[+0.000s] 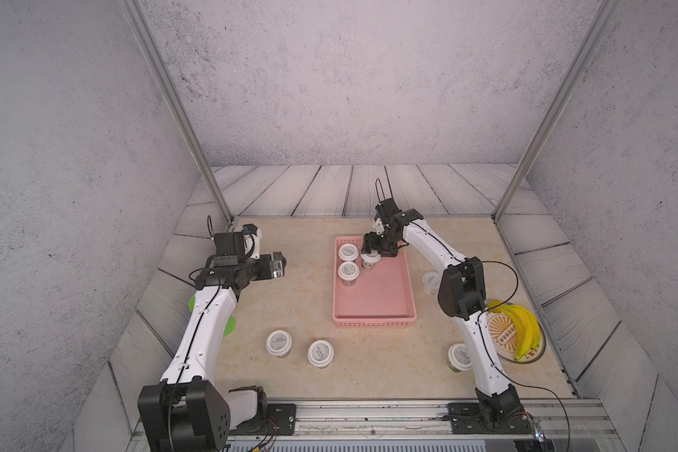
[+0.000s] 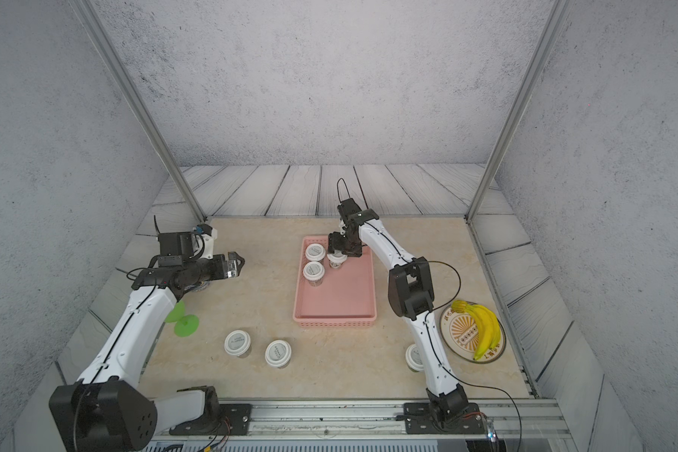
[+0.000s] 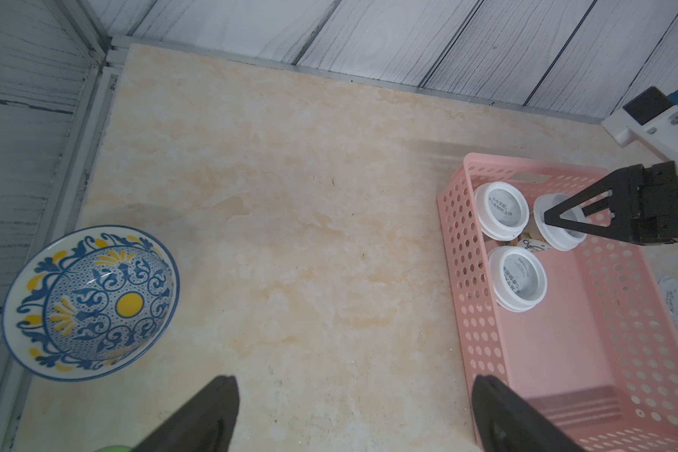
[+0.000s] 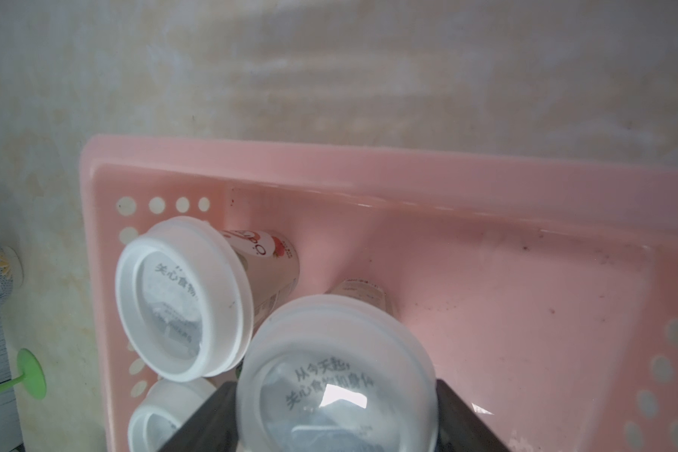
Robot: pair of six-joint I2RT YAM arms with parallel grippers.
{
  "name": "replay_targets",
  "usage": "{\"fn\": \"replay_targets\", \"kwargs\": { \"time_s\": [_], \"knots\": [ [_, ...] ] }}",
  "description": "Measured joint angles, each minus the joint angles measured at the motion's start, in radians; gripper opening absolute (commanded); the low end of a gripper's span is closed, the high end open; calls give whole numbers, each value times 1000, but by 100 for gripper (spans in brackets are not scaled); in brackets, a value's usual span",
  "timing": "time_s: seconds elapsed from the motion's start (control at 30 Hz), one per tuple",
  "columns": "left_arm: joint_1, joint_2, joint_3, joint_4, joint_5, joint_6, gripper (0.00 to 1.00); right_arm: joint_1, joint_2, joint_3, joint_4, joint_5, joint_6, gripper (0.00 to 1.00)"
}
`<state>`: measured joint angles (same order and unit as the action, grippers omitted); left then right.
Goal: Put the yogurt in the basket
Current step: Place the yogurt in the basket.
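The pink basket (image 1: 374,321) (image 2: 335,324) lies mid-table. Two white-lidded yogurt cups (image 1: 348,251) (image 1: 348,270) stand in its far left corner. My right gripper (image 1: 370,250) (image 4: 335,415) hangs over that end, shut on a third yogurt cup (image 4: 335,375) (image 3: 560,238) just beside them; whether this cup touches the basket floor I cannot tell. Several more yogurt cups stand on the table: two near the front (image 1: 278,342) (image 1: 320,353) and two partly behind the right arm (image 1: 431,280) (image 1: 458,356). My left gripper (image 1: 280,266) (image 3: 353,385) is open and empty, left of the basket.
A bunch of bananas (image 1: 523,328) lies on a round plate (image 1: 498,332) at the right edge. A bright green stemmed cup (image 2: 183,321) lies under the left arm. A blue and yellow patterned bowl (image 3: 91,301) sits near the far left corner.
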<state>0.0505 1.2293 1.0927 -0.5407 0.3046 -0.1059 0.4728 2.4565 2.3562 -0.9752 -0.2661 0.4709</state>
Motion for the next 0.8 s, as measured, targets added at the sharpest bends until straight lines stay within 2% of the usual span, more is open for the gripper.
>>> {"fn": "replay_targets", "kwargs": {
  "time_s": [0.47, 0.8],
  "knots": [
    [1, 0, 0, 0, 0, 0, 98, 0, 32, 52, -19, 27, -8, 76],
    [5, 0, 0, 0, 3, 0, 98, 7, 33, 53, -19, 37, -12, 84]
  ]
}}
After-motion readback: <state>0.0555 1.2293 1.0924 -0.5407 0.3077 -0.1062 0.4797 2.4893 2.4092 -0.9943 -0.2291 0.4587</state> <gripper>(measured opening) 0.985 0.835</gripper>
